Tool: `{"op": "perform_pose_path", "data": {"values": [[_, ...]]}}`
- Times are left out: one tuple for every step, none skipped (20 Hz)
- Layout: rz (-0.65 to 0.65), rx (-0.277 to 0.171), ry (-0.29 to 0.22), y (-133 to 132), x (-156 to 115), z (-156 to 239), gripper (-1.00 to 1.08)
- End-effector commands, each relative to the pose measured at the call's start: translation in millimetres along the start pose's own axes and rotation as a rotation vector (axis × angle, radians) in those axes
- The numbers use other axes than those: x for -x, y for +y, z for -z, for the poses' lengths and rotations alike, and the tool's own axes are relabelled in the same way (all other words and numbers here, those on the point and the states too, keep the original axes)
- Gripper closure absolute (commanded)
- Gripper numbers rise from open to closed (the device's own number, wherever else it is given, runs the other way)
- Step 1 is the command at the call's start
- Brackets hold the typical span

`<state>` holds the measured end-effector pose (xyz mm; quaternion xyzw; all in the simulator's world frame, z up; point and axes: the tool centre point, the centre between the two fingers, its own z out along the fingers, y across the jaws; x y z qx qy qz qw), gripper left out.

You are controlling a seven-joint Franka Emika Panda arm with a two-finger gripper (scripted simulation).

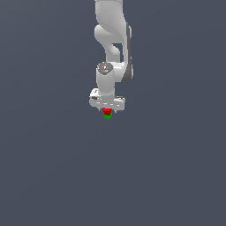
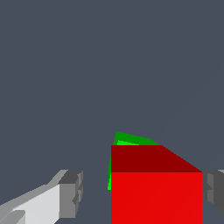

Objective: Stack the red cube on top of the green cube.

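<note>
The red cube (image 1: 107, 111) sits on top of the green cube (image 1: 107, 117), just below the white gripper (image 1: 107, 109) in the exterior view. In the wrist view the red cube (image 2: 155, 192) is between the fingers, and the green cube (image 2: 127, 140) shows only as a thin rim behind and beside it, slightly rotated. The gripper (image 2: 144, 192) straddles the red cube with its jaws open. One finger (image 2: 72, 192) stands clearly apart from the cube. The other finger (image 2: 214, 192) is close beside it.
The white arm (image 1: 112, 44) comes down from the top of the exterior view. The floor (image 1: 53, 167) is plain dark grey, and no other objects show.
</note>
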<state>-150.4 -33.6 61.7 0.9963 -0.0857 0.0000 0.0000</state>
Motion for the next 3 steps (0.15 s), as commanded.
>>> {"op": "perform_pose_path", "data": {"values": [[0.000, 0.000, 0.000, 0.0, -0.1, 0.0, -0.92], [0.000, 0.000, 0.000, 0.0, -0.1, 0.0, -0.92], [0.000, 0.000, 0.000, 0.0, -0.1, 0.0, -0.92]]}}
